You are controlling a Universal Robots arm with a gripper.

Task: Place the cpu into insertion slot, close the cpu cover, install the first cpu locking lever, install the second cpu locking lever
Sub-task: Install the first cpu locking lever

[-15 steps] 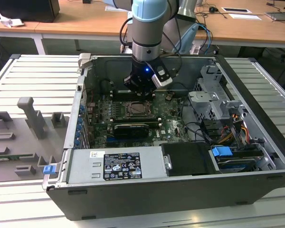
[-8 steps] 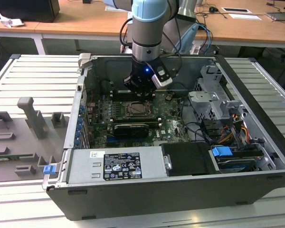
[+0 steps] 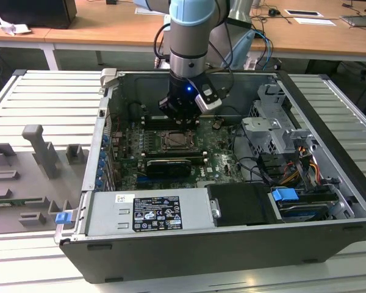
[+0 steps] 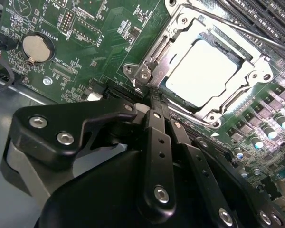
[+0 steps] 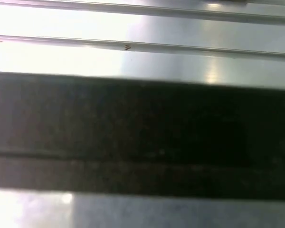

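The hand fills the near part of the second wrist view, its two black fingers drawn together into a narrow wedge with nothing visibly between them; the tips rest at the corner of the cpu socket, where the thin locking lever bends round its latch, which suits pressing a lever rather than carrying a part. Just beyond the tips the cpu lies flat in the socket, its pale metal top showing through the window of the cpu cover, which is folded down around it and so keeps the chip seated. A second lever rod runs along the far side of the cover. Beside the socket on the green motherboard sits a round coin battery. In the exterior view the arm reaches straight down into the open computer case, which lies on the ribbed worktop
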